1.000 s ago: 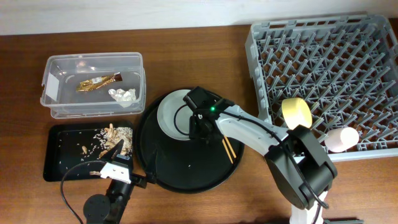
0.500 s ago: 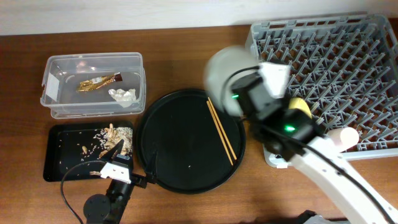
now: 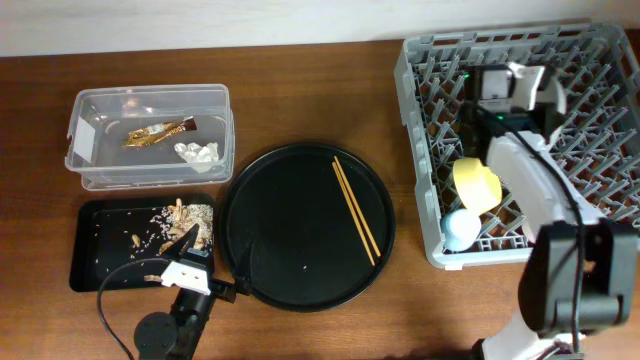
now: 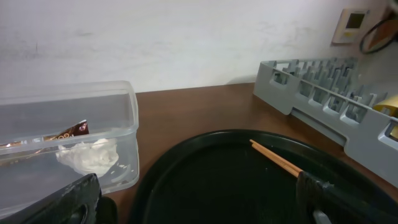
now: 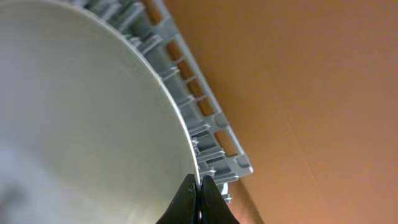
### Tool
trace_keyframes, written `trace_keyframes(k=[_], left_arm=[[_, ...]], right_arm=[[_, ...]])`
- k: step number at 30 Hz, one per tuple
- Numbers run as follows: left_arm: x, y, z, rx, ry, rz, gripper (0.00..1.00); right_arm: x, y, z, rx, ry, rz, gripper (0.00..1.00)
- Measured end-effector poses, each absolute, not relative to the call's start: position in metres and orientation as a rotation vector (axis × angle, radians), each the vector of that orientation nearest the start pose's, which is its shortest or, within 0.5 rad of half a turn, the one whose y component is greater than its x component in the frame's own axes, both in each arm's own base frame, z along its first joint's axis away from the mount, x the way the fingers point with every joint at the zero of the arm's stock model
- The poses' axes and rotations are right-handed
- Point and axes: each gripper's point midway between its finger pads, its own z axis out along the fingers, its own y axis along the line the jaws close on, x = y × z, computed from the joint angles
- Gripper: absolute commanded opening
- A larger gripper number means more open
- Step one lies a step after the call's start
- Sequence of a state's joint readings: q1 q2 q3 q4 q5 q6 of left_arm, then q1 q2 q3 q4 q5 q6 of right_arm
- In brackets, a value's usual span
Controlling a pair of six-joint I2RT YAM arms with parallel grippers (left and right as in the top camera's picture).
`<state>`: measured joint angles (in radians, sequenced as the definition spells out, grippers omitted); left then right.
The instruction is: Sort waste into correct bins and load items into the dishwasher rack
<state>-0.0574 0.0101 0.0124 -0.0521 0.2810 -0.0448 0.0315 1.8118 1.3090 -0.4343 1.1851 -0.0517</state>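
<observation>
My right gripper (image 5: 199,194) is shut on the rim of the pale grey-green plate (image 5: 81,112), held on edge over the grey dishwasher rack (image 5: 208,127). In the overhead view this gripper (image 3: 488,92) is above the rack's (image 3: 600,60) back middle part, and the plate is hard to make out there. A yellow bowl (image 3: 477,184) and a blue cup (image 3: 459,229) sit in the rack; the pink cup is hidden. Wooden chopsticks (image 3: 355,210) lie on the round black tray (image 3: 270,260). My left gripper (image 3: 182,255) is open and empty by the shallow black tray (image 3: 100,250).
The clear tub (image 3: 100,110) holds the gold-brown wrapper (image 3: 160,131) and white tissue (image 3: 197,152). Food scraps (image 3: 185,215) lie in the shallow black tray. The left wrist view shows the tub (image 4: 118,118), tissue (image 4: 87,157), chopsticks (image 4: 277,160) and rack (image 4: 323,93).
My right arm lifted the plate off the round black tray and swung it right, over the rack. The chopsticks now lie uncovered. The left arm has not moved.
</observation>
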Motion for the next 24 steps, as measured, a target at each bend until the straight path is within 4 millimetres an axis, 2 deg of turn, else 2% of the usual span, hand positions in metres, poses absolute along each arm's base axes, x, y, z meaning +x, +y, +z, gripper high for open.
trace_keyframes(k=[1,2,4,5,6,7,9,10,11,12,13,14,15,17,18,20,21,23,24], left_arm=[[0.237,-0.061,0.165,0.227,1.611,-0.306,0.99],[0.237,-0.061,0.165,0.227,1.611,-0.306,0.99],[0.237,-0.061,0.165,0.227,1.611,-0.306,0.99],[0.237,-0.061,0.165,0.227,1.612,-0.306,0.99],[0.237,-0.061,0.165,0.227,1.611,-0.306,0.99],[0.237,-0.061,0.165,0.227,1.611,-0.306,0.99],[0.237,-0.061,0.164,0.227,1.613,-0.306,0.99],[0.237,-0.061,0.165,0.227,1.612,-0.306,0.99],[0.237,-0.061,0.165,0.227,1.611,-0.306,0.99],[0.237,-0.061,0.165,0.227,1.611,-0.306,0.99],[0.237,-0.061,0.165,0.227,1.611,-0.306,0.99],[0.237,-0.061,0.165,0.227,1.611,-0.306,0.99],[0.237,-0.061,0.165,0.227,1.611,-0.306,0.99],[0.237,-0.061,0.165,0.227,1.611,-0.306,0.99],[0.237,-0.061,0.165,0.227,1.611,-0.306,0.99],[0.237,-0.061,0.165,0.227,1.611,-0.306,0.99],[0.237,-0.061,0.165,0.227,1.611,-0.306,0.99],[0.237,-0.061,0.165,0.227,1.611,-0.306,0.99],[0.237,-0.061,0.165,0.227,1.611,-0.306,0.99]], right_arm=[[0.418,-0.134,0.188,0.327,2.172,-1.447,0.19],[0.425,-0.116,0.190,0.282,2.158,-1.426,0.27],[0.431,-0.073,0.196,0.181,2.113,-1.414,0.49],[0.432,-0.051,0.200,0.128,2.083,-1.422,0.66],[0.431,-0.022,0.205,0.065,2.045,-1.420,0.75],[0.429,0.004,0.209,0.002,2.024,-1.398,0.78],[0.411,0.072,0.226,-0.207,2.029,-1.201,0.80],[0.396,0.101,0.220,-0.336,2.114,-1.011,0.79],[0.376,0.138,0.200,-0.446,2.248,-0.707,0.70],[0.350,0.177,0.174,-0.531,2.416,-0.356,0.54],[0.335,0.190,0.161,-0.544,2.503,-0.217,0.47],[0.311,0.216,0.135,-0.572,2.655,0.024,0.45],[0.295,0.230,0.111,-0.582,2.766,0.145,0.44],[0.275,0.226,0.062,-0.575,2.941,0.155,0.44],[0.274,0.218,0.040,-0.544,3.007,0.114,0.44],[0.278,0.210,0.022,-0.498,3.051,0.080,0.44],[0.279,0.209,0.017,-0.498,3.060,0.069,0.39],[0.278,0.204,0.000,-0.500,3.088,0.009,0.12],[0.278,0.204,0.000,-0.504,3.090,0.005,0.04]])
